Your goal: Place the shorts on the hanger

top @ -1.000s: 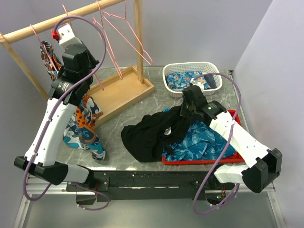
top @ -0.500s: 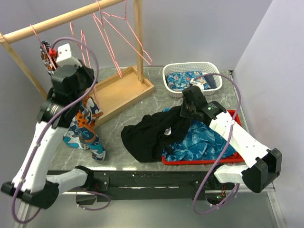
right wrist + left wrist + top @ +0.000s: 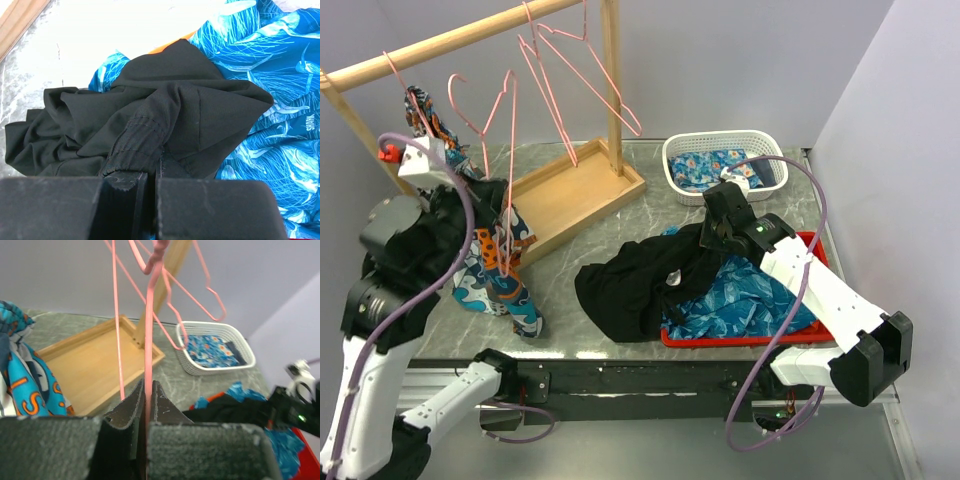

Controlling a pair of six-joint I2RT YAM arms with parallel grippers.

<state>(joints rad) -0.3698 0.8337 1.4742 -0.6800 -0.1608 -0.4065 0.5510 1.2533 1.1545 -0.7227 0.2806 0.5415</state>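
Left gripper (image 3: 146, 390) is closed tight on the thin pink wire hanger (image 3: 148, 330), which stands almost upright between its jaws, hook upward, beside the wooden rack (image 3: 460, 40). Right gripper (image 3: 150, 172) is closed too, pinching a stitched fold of the large floppy black fabric shorts (image 3: 165, 105). The shorts lie heaped over the left edge of the red tray (image 3: 740, 342), well apart from the hanger and to its right. In my judgement, hanger and shorts must next be brought together.
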